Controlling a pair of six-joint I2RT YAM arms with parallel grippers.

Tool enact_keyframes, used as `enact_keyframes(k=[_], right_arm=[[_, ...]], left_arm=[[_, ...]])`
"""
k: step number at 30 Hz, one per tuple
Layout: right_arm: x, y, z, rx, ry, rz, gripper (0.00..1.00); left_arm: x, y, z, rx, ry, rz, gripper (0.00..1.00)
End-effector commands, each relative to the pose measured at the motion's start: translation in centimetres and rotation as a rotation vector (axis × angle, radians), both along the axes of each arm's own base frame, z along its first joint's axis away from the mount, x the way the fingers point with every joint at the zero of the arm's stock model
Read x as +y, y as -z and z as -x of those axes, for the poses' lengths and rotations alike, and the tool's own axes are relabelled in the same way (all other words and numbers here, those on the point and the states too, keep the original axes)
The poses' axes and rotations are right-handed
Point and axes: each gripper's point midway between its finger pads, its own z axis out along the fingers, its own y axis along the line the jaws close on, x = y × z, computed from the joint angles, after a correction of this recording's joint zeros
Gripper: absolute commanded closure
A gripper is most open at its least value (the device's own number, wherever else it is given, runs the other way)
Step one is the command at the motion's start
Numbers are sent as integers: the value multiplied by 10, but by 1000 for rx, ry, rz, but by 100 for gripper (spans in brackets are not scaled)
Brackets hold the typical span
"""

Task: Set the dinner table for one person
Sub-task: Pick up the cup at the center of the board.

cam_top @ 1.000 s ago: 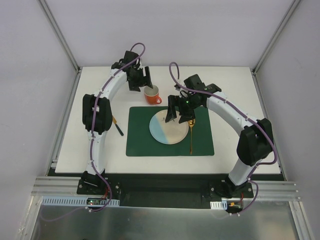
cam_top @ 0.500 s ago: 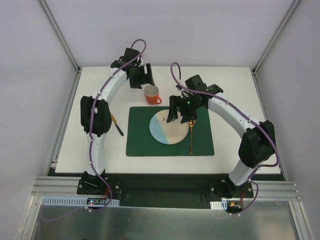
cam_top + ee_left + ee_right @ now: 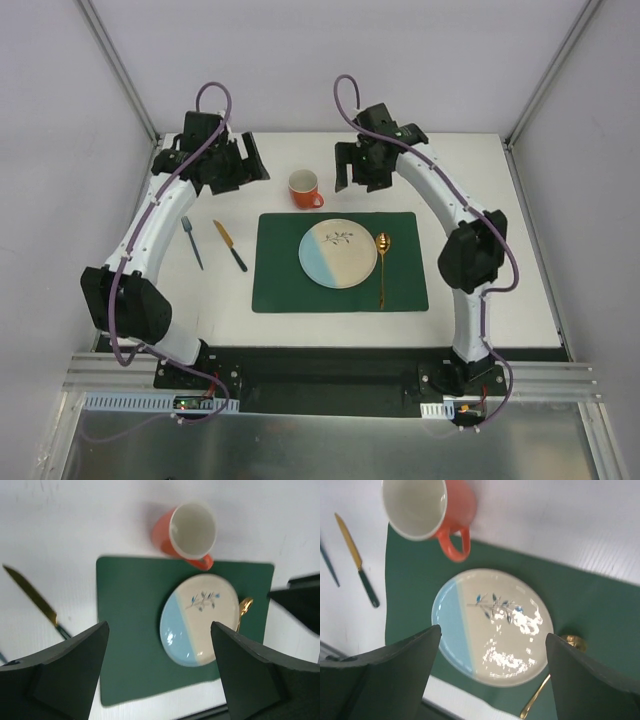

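Observation:
On the white dinner table [image 3: 470, 190] a dark green placemat [image 3: 285, 280] carries a blue-and-cream plate [image 3: 338, 253], with a gold spoon [image 3: 381, 268] on the mat to its right. An orange cup [image 3: 304, 188] stands upright just behind the mat. To the mat's left lie a knife [image 3: 230, 246] and a fork [image 3: 191, 242]. My left gripper [image 3: 243, 163] hangs open and empty, high at the back left of the cup. Behind the plate and right of the cup, my right gripper [image 3: 357, 168] is raised, open and empty.
Grey enclosure walls and metal posts [image 3: 120, 70] border the table. In the left wrist view the cup [image 3: 190, 530], plate [image 3: 200, 620] and knife [image 3: 35, 600] lie far below. The right wrist view looks down on the plate [image 3: 492, 625] and spoon [image 3: 570, 642].
The left gripper swung left, away from the cup, opening slightly wider. The right gripper moved from over the plate and spoon area toward the back. The fork has come into view.

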Motion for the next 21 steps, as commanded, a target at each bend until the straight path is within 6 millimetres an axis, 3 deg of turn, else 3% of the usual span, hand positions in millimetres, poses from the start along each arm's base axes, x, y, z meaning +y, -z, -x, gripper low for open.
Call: enact_keyframes(k=[1, 2, 5, 7, 9, 15, 21], right_arm=[[4, -3, -27, -50, -20, 117, 11], [8, -1, -29, -51, -26, 118, 11], [17, 15, -39, -46, -36, 123, 11], [34, 13, -43, -68, -66, 37, 11], [58, 17, -45, -89, -109, -76, 10], [100, -6, -64, -206, -167, -249, 10], [120, -25, -79, -299, -212, -336, 8]], left_arm=[[1, 36, 49, 136, -29, 32, 17], [0, 30, 59, 122, -21, 49, 17], [3, 37, 80, 136, -7, 43, 17], [7, 49, 94, 160, -7, 35, 17], [11, 47, 105, 143, -1, 22, 17], [13, 50, 122, 152, 11, 25, 17], [14, 57, 129, 172, -8, 32, 17]])
